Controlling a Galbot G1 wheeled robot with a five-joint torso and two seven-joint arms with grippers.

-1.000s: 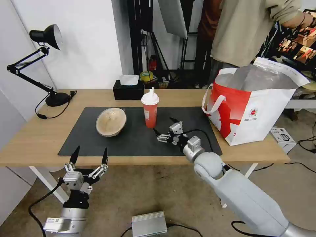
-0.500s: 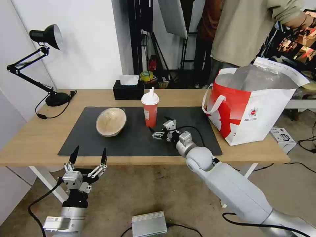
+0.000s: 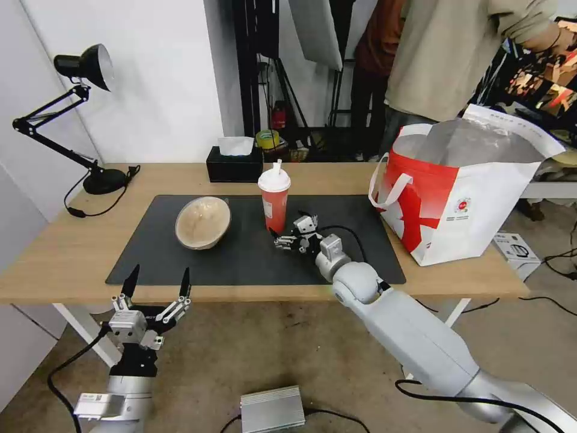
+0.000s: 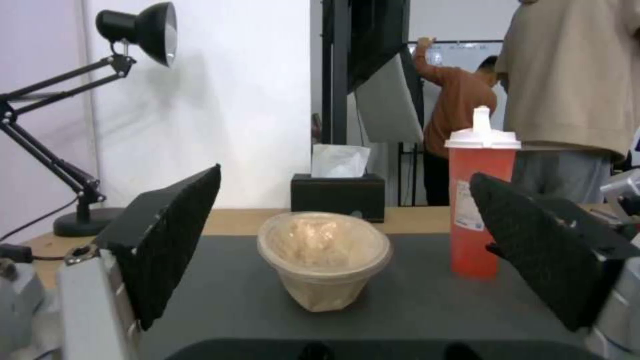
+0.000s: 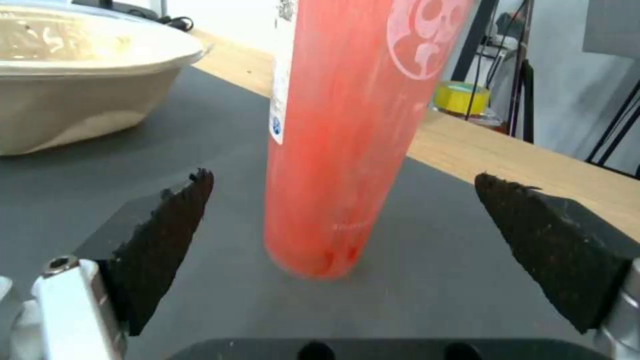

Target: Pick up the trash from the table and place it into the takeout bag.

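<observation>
Dark mat (image 3: 240,252): right gripper (image 3: 287,227) fingers wide beside red cup (image 3: 274,204); left gripper (image 3: 155,281) wide.

right gripper (image 3: 287,230) jaws spread beside red cup (image 3: 274,201) | left gripper (image 3: 155,282) above table (image 3: 72,252) height

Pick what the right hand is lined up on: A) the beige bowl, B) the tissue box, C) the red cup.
C: the open right hand faces the base of the red cup, which stands on the mat between its fingers without touching them.
</observation>
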